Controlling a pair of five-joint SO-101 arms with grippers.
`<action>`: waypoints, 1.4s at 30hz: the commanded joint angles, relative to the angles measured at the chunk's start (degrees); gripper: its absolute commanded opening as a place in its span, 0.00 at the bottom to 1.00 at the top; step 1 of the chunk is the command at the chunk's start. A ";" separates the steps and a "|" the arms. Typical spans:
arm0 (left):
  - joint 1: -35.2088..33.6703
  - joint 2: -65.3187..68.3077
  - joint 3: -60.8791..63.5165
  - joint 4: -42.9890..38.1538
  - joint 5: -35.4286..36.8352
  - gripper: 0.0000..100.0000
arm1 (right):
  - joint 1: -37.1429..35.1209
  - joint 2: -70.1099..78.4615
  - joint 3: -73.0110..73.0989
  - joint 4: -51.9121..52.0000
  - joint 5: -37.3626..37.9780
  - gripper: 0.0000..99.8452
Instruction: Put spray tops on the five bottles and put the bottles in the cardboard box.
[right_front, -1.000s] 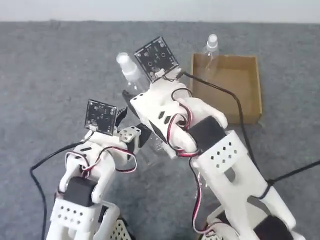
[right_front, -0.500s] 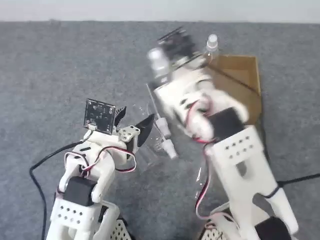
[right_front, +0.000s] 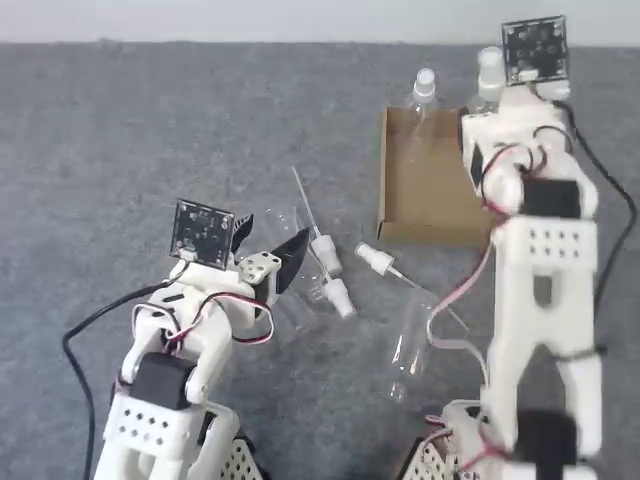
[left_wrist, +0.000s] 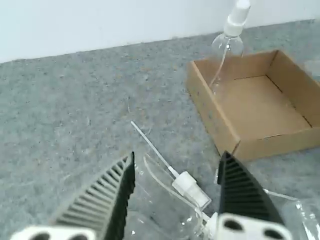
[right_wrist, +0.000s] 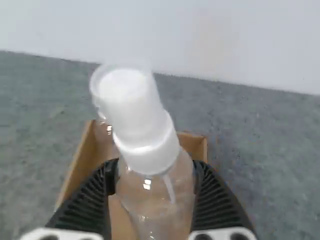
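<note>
item 1, right gripper (right_wrist: 154, 181): i see it clamped on the body of a clear bottle (right_wrist: 150, 200) that carries a white spray top (right_wrist: 132, 117). the bottle is held upright above the cardboard box (right_front: 400, 215).
item 2, second bottle (right_front: 424, 92): spray top fitted, upright at the box's far corner, on the side toward the left arm.
item 3, left gripper (left_wrist: 177, 160): jaws apart, low over the grey carpet (right_front: 120, 130), straddling a lying bottle (left_wrist: 160, 212). i cannot tell whether the jaws touch it.
item 4, first loose spray top (right_front: 324, 248) and second loose spray top (right_front: 338, 296): on the carpet just beside the left gripper.
item 5, third loose spray top (right_front: 374, 257): near the box's near wall, dip tube attached.
item 6, other lying bottle (right_front: 410, 340): on its side on the carpet between the two arms, nearer the right one.
</note>
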 joint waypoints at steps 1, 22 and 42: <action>-0.26 -1.41 0.48 -2.11 0.00 0.25 | 1.36 5.67 -3.78 -9.36 -1.58 0.01; -0.26 -1.41 0.75 -2.11 0.00 0.25 | 4.88 36.62 -16.44 -29.85 -10.90 0.01; -0.26 -1.41 0.75 -2.11 0.00 0.25 | 3.65 42.68 -16.44 -34.51 -12.84 0.01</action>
